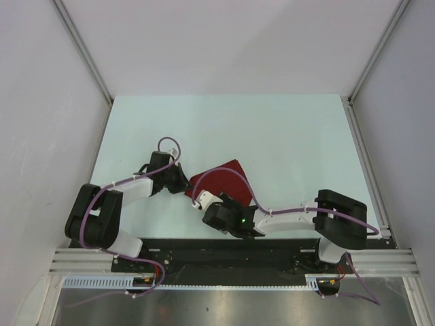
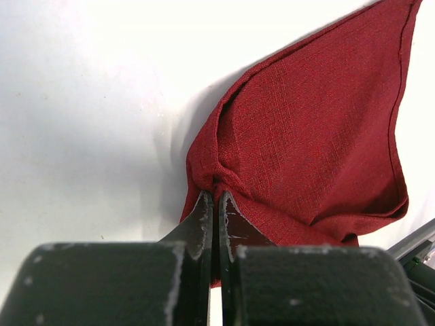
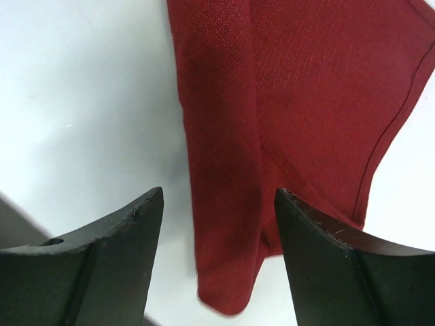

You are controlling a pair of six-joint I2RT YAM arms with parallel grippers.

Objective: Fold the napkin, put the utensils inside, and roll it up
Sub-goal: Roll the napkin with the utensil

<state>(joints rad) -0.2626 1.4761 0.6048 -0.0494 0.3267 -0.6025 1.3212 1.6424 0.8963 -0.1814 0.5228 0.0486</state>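
Observation:
The dark red napkin lies folded near the table's front middle, between both arms. My left gripper is shut on a bunched left corner of the napkin, the cloth puckering at the tips. My right gripper hangs open just above the napkin's near end, where a rolled or folded edge of the napkin runs between the two fingers without touching them. In the top view the right gripper covers the napkin's near corner. The utensils are out of view.
The pale table is walled by white panels with metal posts at the left and right. A black rail with both arm bases runs along the near edge.

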